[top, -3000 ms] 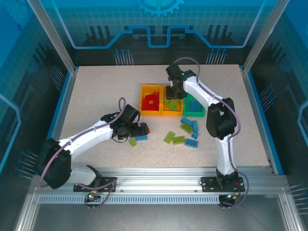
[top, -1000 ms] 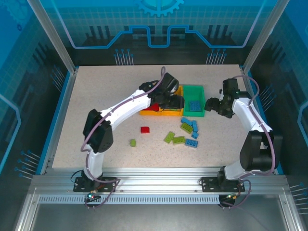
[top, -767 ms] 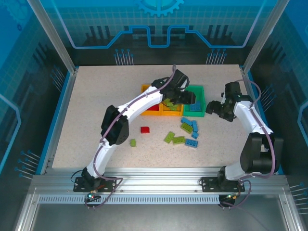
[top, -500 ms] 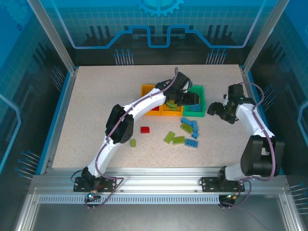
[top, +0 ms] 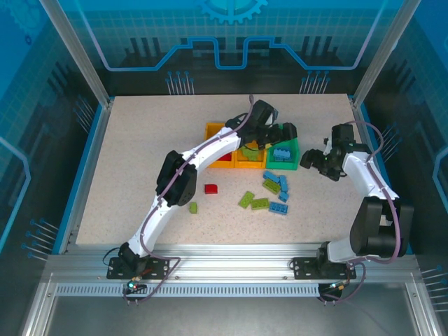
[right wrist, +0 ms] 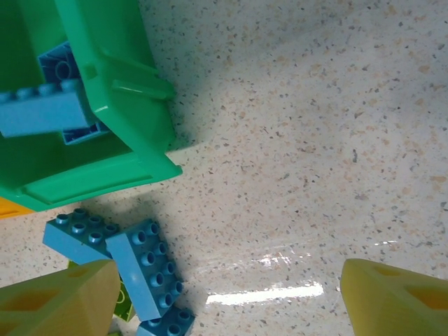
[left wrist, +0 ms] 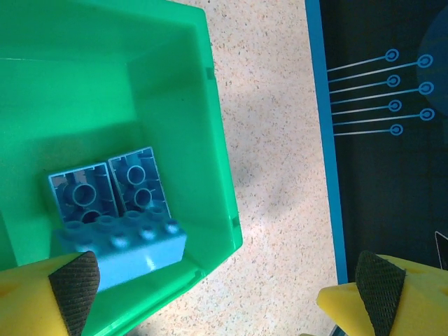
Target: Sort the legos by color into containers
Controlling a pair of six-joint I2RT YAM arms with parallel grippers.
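Observation:
My left gripper (top: 285,131) hangs open over the far right corner of the green bin (top: 295,159), fingertips spread wide with no brick between them. Below it, blue bricks (left wrist: 105,189) lie in the green bin (left wrist: 182,105), a long light-blue brick (left wrist: 120,242) on top. To the right of that bin my right gripper (top: 309,159) is open above bare table, holding nothing. Loose blue bricks (right wrist: 143,269) lie by its left finger (right wrist: 56,301). Two joined orange-yellow bins (top: 212,129) hold red and green bricks. A red brick (top: 211,188) lies on the table.
Loose lime-green bricks (top: 253,201) and blue bricks (top: 279,183) are scattered in front of the bins. A small green brick (top: 192,207) lies alone to the left. The blue table border (left wrist: 323,140) runs well to the right of the green bin.
My left arm swung right from the table in front of the bins to the green bin, and the light-blue brick now lies inside. The right gripper moved right from over the bins to beside the green bin.

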